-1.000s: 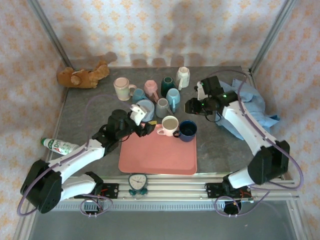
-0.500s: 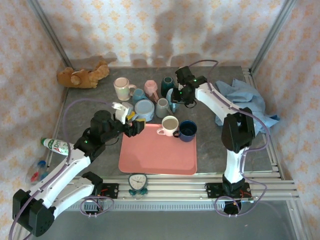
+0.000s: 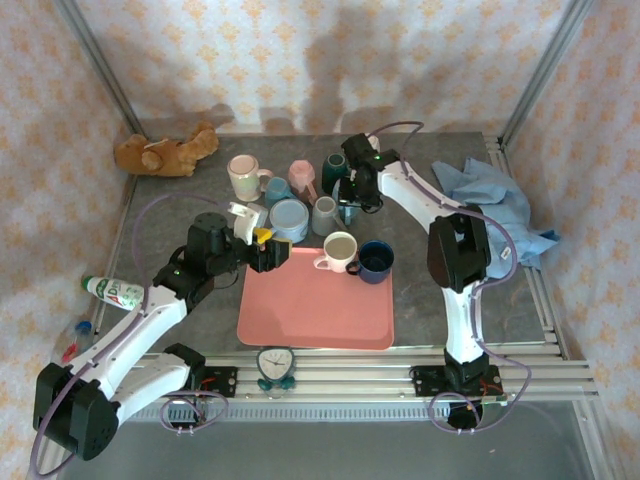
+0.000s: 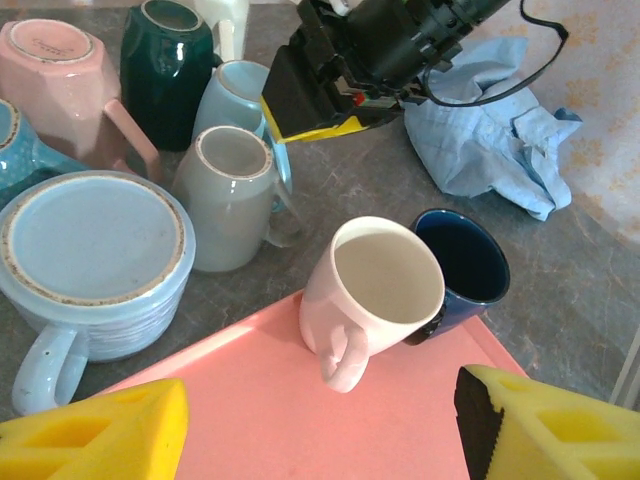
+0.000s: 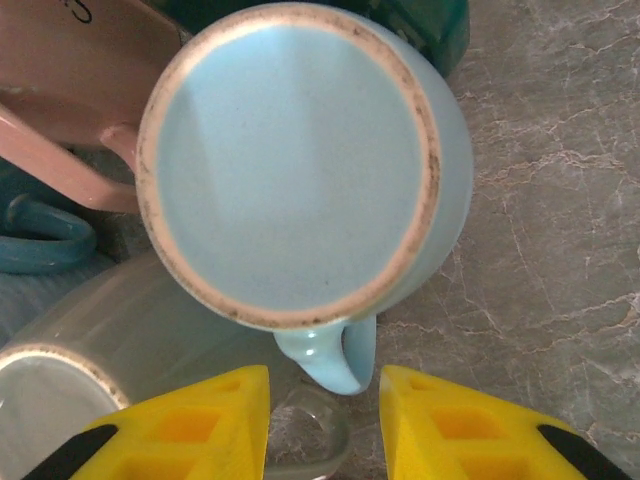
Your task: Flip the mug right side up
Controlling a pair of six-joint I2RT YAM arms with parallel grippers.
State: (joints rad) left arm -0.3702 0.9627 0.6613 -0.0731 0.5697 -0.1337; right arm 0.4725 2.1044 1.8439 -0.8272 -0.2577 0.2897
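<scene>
Grasp step. Right gripper (image 5: 325,388) over upside-down light blue mug (image 5: 290,170), amid mug cluster on tabletop (image 5: 545,200). Jaws part-open astride handle (image 5: 338,352), nothing clamped yet. Left gripper (image 4: 320,412) jaws wide, empty. Next, likely: pinch handle, lift, invert.

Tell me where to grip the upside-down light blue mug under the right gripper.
Take the handle, coming straight down from above. The light blue mug stands base up, and its handle juts toward the right gripper, whose open fingers straddle it. The body looks too wide for the jaws, and the grey mug crowds one side.
</scene>
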